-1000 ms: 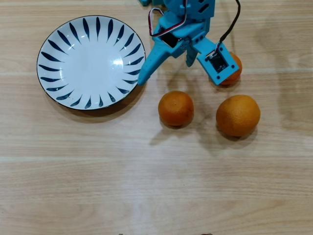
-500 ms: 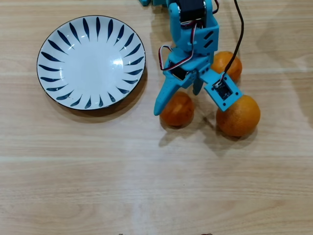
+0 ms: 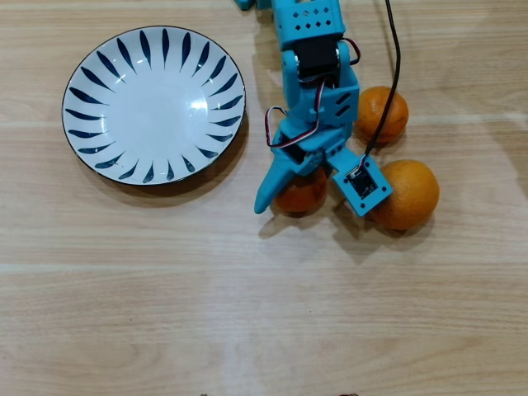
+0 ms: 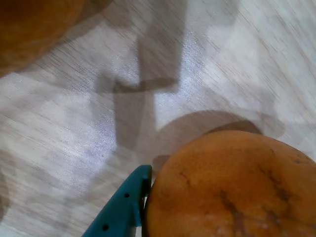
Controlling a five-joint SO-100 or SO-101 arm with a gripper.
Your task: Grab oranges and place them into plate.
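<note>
Overhead view: pincer (image 3: 307,200) spread wide, straddling the small orange (image 3: 301,193) on the bench (image 3: 247,313), not clamped. Fruit looks firm and round, likely to roll; take it across the widest middle. Larger orange (image 3: 406,194) sits just right, third orange (image 3: 382,114) behind; plate (image 3: 154,104) left, empty, path clear.

Wrist view: one teal finger (image 4: 126,207) touching dimpled skin.

A bright turquoise plastic arm (image 3: 318,82) seen from overhead: boxy printed segments, a grid of small holes on the far block, a black servo body set below it. Red, white and black wires loop at its left side; a black cable (image 3: 389,74) trails along its right. One teal finger (image 4: 121,207), with small holes, tapers to a point.
</note>
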